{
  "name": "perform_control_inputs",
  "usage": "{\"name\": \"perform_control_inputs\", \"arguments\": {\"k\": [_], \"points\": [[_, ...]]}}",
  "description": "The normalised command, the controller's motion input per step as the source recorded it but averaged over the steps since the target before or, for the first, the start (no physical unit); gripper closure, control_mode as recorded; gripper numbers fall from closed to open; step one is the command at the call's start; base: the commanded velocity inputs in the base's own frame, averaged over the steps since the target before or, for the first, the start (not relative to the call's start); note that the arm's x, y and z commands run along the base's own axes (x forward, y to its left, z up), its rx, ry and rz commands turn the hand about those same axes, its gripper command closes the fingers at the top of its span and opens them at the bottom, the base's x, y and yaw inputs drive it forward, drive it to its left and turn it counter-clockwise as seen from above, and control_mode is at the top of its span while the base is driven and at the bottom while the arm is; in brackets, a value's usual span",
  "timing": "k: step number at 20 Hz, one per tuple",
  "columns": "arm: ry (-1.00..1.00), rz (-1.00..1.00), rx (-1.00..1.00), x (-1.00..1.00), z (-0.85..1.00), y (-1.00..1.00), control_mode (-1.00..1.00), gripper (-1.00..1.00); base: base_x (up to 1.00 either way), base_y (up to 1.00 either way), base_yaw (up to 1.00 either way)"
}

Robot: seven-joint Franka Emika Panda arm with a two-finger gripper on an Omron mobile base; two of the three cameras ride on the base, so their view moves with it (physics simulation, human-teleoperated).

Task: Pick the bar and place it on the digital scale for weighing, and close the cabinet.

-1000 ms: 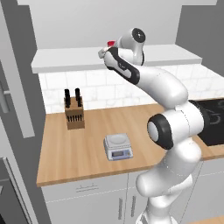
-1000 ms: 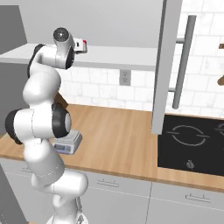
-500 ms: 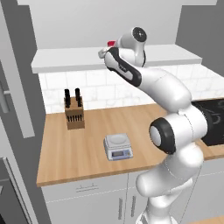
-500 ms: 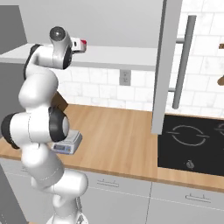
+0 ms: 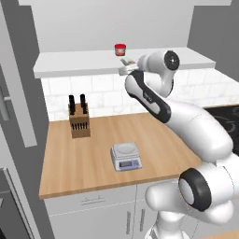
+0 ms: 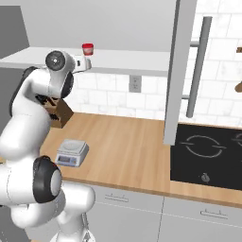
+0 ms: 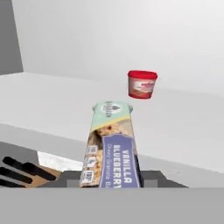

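The tool [image 5: 127, 62] is up at the front lip of the cabinet [image 6: 182, 71] shelf, arm stretched high with the elbow bent over the desk [image 5: 98, 154]. A second ago its jaws stood apart; now they're clamped onto the bar [image 7: 111, 146], which is held over the shelf's front edge, just short of the red-lidded jar [image 7: 142, 84]. Digital scale [image 5: 125, 156] sits below on the desk, knife block [image 5: 79, 123] further left.

Two base views from behind the arm, left and right, sharing the counter [image 5: 93, 158], hand view close along the shelf [image 7: 52, 100]
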Motion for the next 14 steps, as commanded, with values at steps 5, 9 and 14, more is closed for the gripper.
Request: {"name": "perform_control_inputs", "arguments": {"k": [5,9,14], "points": [[0.03,-0.01,0.05,-1.00,0.08,-0.24,-1.00,1.00,0.00,0.00,0.00],[0.05,0.00,0.06,-1.00,0.06,-0.34,-1.00,1.00,0.00,0.00,0.00],[0.06,0.06,0.03,-1.00,0.00,-0.34,-1.00,1.00,0.00,0.00,0.00]]}}
